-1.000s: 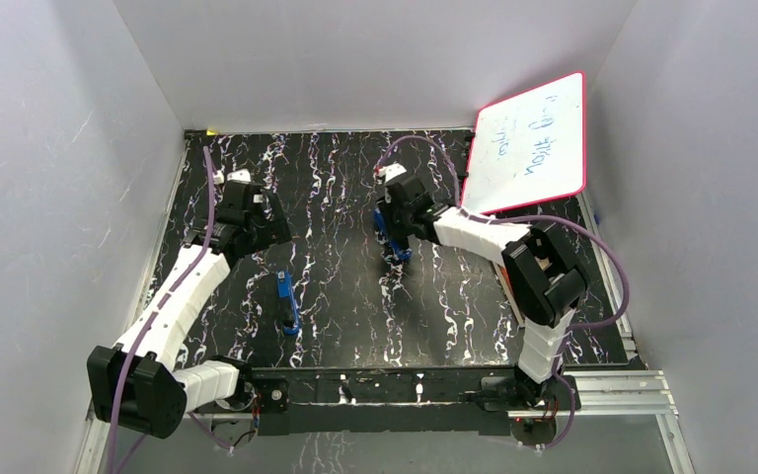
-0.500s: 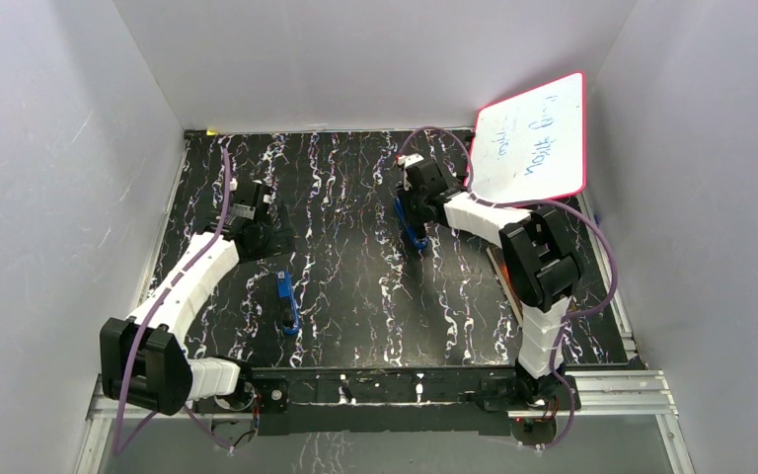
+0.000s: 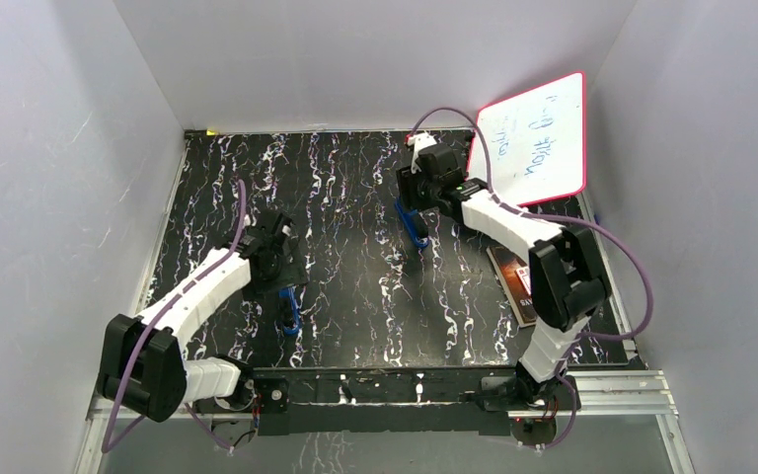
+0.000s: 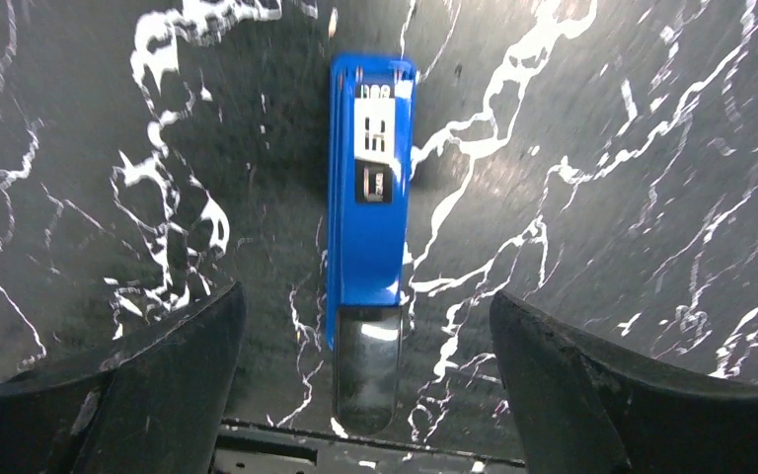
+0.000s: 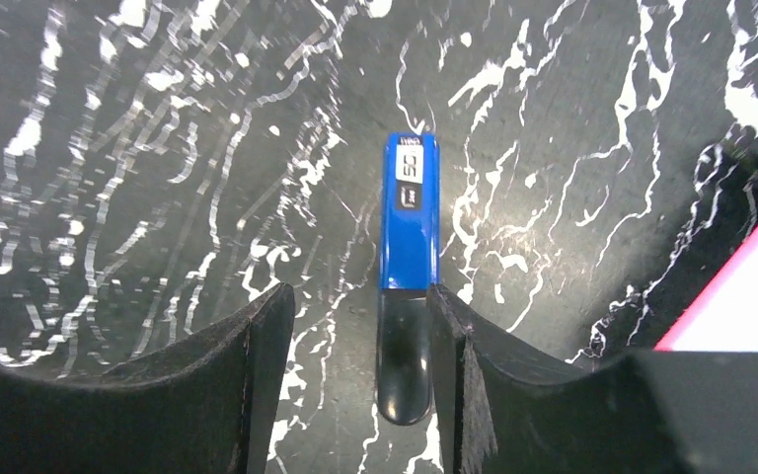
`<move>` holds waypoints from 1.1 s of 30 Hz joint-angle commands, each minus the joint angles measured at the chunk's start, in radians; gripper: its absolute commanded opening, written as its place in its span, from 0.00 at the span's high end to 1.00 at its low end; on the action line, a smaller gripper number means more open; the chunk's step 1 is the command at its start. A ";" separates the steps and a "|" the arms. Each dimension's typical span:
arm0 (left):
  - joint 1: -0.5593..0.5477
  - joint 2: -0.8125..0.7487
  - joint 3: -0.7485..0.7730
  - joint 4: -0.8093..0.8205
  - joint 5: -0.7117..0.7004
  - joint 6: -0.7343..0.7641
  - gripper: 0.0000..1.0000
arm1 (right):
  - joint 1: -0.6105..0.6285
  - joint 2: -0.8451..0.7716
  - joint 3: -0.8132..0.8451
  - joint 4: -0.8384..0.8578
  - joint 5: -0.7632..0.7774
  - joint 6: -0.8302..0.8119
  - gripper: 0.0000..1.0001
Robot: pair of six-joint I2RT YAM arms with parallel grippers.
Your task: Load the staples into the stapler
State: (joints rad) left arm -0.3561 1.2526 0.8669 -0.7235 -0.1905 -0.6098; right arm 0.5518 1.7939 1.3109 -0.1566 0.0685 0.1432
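Near stapler partly under left tool

A whiteboard leans on the black marbled table. Just left of it lies a blue stapler, in front of it a dark red book, and far left a second stapler.

In your right wrist view, the blue plastic stapler with the black rear end has a small white label that seems to read "50". The other blue plastic stapler, in your left wrist view, bears a white-and-black sticker too blurred to read. The pink-edged whiteboard carries blue handwriting you cannot make out. The dark red book shows white print, too small to read.
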 commanded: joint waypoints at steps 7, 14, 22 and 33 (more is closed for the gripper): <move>-0.070 0.022 -0.047 -0.018 -0.005 -0.151 0.33 | 0.001 -0.141 -0.041 0.042 -0.019 0.049 0.39; -0.072 0.075 -0.048 0.053 0.034 -0.163 0.54 | 0.000 -0.171 -0.055 0.029 -0.012 0.069 0.39; -0.072 0.094 -0.015 0.108 0.055 -0.208 0.82 | 0.000 -0.242 -0.098 0.034 0.030 0.112 0.38; -0.072 0.295 0.183 0.272 0.094 -0.356 0.94 | 0.000 -0.353 -0.197 0.049 0.145 0.199 0.36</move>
State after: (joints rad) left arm -0.4232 1.5097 0.9546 -0.5354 -0.1146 -0.8963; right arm 0.5518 1.4940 1.1343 -0.1402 0.1493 0.3084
